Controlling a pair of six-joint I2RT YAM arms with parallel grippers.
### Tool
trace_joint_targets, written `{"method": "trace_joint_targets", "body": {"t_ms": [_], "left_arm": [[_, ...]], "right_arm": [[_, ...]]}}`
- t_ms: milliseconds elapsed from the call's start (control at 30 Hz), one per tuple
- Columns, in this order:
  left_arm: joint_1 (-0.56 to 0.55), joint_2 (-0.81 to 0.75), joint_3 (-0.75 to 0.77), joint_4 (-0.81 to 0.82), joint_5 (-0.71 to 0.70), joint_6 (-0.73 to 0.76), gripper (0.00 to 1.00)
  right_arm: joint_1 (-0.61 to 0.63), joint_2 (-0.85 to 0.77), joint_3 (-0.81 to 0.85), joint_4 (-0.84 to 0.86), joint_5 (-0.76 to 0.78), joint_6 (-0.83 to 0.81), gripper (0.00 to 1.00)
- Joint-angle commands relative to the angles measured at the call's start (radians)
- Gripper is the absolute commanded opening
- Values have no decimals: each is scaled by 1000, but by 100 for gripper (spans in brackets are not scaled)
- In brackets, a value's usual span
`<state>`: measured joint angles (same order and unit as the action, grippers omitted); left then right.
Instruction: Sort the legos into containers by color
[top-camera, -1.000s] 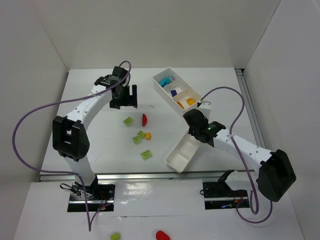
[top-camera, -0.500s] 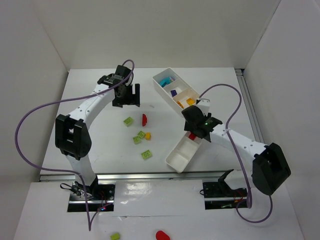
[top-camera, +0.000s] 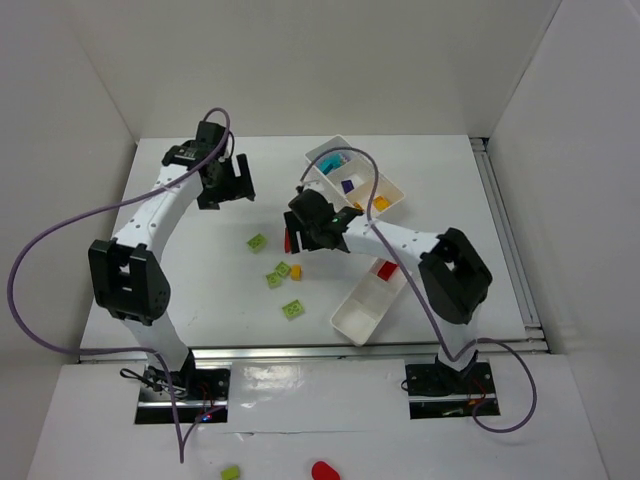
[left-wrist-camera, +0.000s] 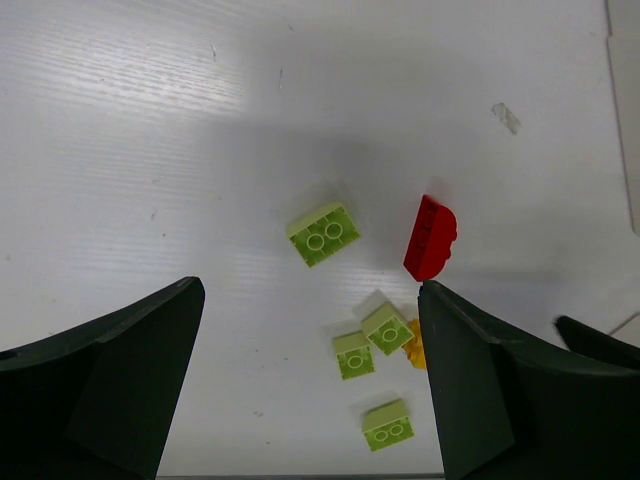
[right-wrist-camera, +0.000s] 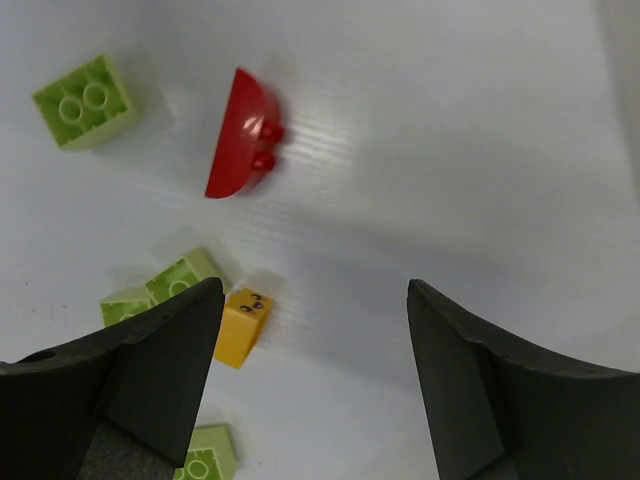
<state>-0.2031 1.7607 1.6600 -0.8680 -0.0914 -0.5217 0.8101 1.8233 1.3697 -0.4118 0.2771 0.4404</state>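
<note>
Lime-green studded bricks (left-wrist-camera: 323, 233) lie left of the glossy red half-round brick (right-wrist-camera: 240, 135) on the matte white desk (top-camera: 200, 290). The left claw (left-wrist-camera: 310, 290) hangs farther left, fingers apart. The right claw (right-wrist-camera: 315, 290) gapes over the red brick. Rightward, divided white plastic trays (top-camera: 352, 322) hold bricks.

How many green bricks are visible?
5 green bricks: one beside the red brick, two by the orange brick, one nearer the bases, one off the table. More may be hidden.
</note>
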Motion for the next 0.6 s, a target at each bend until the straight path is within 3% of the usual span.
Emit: {"method": "trace_joint_targets", "body": {"t_ms": [0,333,433,567], "left_arm": [[4,-98,-19,-8,7,-26,97],[71,-218,-138,63,-5,-51,97],[80,-207,-138,63,7,-29,97],[80,-198,-147,63,44,-17,97]], "right_arm": [[24,66,86,53,-88,-16,82],[34,283,244,114,-105,-6,82],[34,376,356,44,-72,3,76],[34,419,402,15,-41,3,58]]}}
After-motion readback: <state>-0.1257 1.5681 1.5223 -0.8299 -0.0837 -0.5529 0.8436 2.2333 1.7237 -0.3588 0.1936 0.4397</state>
